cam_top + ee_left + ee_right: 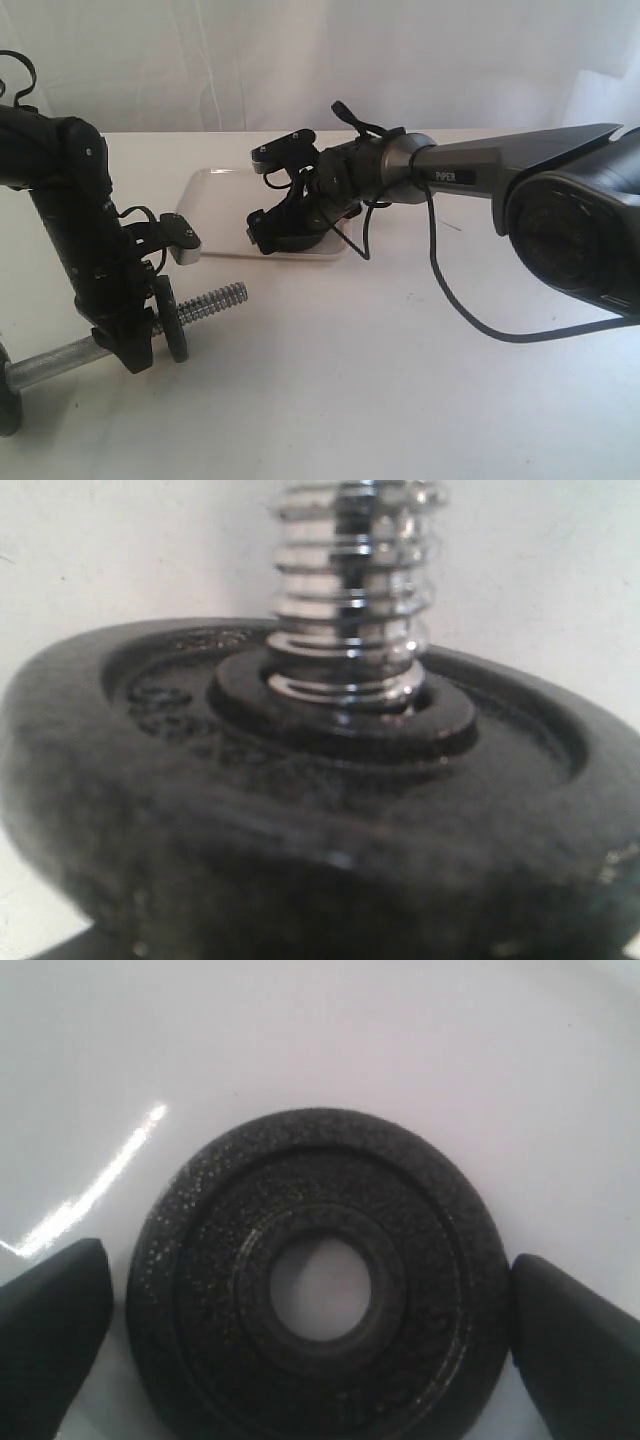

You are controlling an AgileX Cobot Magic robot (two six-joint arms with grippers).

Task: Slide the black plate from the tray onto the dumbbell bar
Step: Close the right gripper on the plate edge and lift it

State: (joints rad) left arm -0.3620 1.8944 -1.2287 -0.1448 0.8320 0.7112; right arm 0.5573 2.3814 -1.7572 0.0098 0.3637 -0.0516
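Note:
The black plate (pixel 420 1250) lies flat on the cream-white tray (pixel 300 1040), its centre hole showing the tray beneath. My right gripper (pixel 310 1305) is open and straddles it, one finger (pixel 55 1305) a small gap off one edge and the other finger (pixel 575 1335) almost touching the opposite edge. In the exterior view that gripper (pixel 275 230) hangs low over the tray (pixel 215 185) and hides the plate. My left gripper (pixel 133 345) is shut on the dumbbell bar (pixel 60 362), holding it tilted. Its threaded end (pixel 215 300) points toward the tray, past a black disc (pixel 172 318).
In the left wrist view, that mounted disc (pixel 300 800) fills the picture, with the threaded rod (pixel 350 590) rising through it. Another black disc (pixel 8 390) sits at the bar's far left end. The right arm's cable (pixel 450 290) loops onto the white table (pixel 380 400).

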